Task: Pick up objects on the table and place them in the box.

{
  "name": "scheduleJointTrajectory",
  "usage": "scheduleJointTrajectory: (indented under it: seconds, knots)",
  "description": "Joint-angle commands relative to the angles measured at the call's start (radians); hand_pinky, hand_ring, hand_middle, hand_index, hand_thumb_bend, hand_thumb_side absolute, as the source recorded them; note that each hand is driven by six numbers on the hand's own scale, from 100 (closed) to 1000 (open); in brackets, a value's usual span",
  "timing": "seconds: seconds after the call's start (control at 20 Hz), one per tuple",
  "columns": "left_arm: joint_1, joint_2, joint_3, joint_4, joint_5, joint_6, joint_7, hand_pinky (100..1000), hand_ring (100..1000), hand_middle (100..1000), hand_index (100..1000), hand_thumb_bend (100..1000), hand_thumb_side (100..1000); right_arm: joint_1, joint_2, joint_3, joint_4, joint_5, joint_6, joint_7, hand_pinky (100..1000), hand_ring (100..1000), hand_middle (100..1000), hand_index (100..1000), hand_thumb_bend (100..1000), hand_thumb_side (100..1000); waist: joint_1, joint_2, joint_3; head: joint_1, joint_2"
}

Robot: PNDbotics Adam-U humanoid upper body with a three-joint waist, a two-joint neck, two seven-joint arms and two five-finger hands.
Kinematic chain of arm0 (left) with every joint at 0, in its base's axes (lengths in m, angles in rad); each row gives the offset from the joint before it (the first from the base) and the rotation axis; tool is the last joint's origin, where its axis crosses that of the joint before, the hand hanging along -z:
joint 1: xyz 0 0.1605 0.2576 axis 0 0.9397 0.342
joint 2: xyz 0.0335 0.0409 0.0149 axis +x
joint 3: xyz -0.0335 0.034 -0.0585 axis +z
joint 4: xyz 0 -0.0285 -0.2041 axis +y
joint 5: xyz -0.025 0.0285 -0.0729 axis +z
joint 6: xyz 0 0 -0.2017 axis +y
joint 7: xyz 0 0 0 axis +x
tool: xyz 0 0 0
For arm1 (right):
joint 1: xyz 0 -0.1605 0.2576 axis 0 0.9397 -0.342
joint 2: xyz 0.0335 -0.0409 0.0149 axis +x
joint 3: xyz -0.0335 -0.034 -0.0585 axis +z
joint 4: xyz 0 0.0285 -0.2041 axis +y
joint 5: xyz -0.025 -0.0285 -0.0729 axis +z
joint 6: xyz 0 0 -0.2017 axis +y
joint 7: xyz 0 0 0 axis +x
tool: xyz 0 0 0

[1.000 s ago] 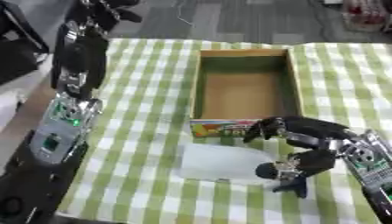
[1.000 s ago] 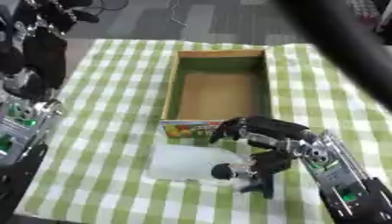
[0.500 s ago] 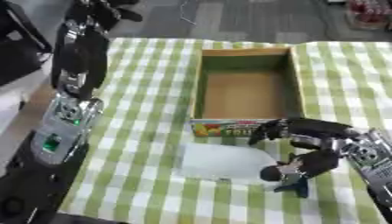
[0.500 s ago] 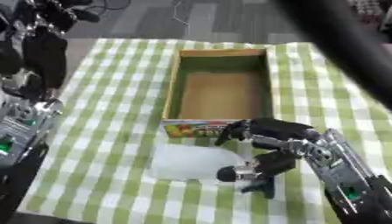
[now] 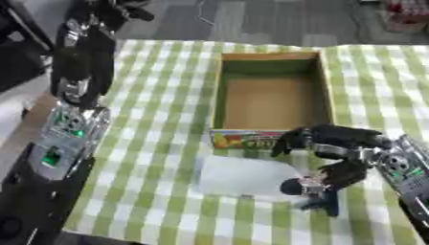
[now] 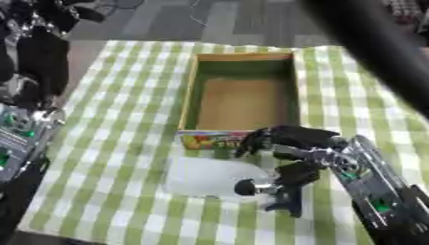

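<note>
White flat object (image 5: 243, 174) lies on the checked table (image 5: 159, 143), just before the open box (image 5: 270, 95). Your right hand (image 5: 335, 153) hovers beside it, fingers curled, holding nothing.

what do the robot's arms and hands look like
Both arms are mostly black with silver-grey panels. The left arm has a silver forearm casing with small green lights. The right hand has black fingers, and a silver, green-marked wrist panel sits behind it.
</note>
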Motion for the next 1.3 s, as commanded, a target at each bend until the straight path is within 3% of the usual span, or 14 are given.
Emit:
scheduleJointTrajectory:
  seconds: [0.05,0.55,0.6,0.65,1.3]
  knots:
    - [-0.015,0.01,0.002,-0.023,0.008,-0.001,-0.006,608,747,805,871,579,913,-0.02,-0.001,-0.007,0.0,0.022,-0.005,0.0,804,787,822,872,690,1000,-0.001,-0.006,0.007,-0.009,-0.003]
    - [-0.024,0.009,0.005,-0.024,0.009,-0.001,-0.004,607,747,805,870,580,914,-0.022,0.009,-0.014,0.021,0.141,-0.065,-0.055,806,792,799,870,685,1000,0.007,0.008,0.028,-0.007,-0.003]
    - [-0.025,0.009,0.005,-0.024,0.009,-0.001,-0.004,607,747,805,870,578,915,-0.021,0.011,-0.015,0.03,0.153,-0.068,-0.059,806,792,799,870,631,1000,0.007,0.008,0.029,-0.007,-0.003]
    - [-0.026,0.009,0.004,-0.024,0.009,-0.001,-0.004,607,747,805,870,581,914,-0.02,0.012,-0.016,0.039,0.164,-0.071,-0.063,805,792,801,871,689,1000,0.007,0.009,0.029,-0.007,-0.003]
    - [-0.033,0.007,0.003,-0.024,0.011,-0.002,-0.005,607,745,804,871,582,914,-0.006,0.04,-0.021,0.129,0.281,-0.123,-0.122,809,796,794,877,706,1000,0.006,0.012,0.036,-0.006,-0.003]
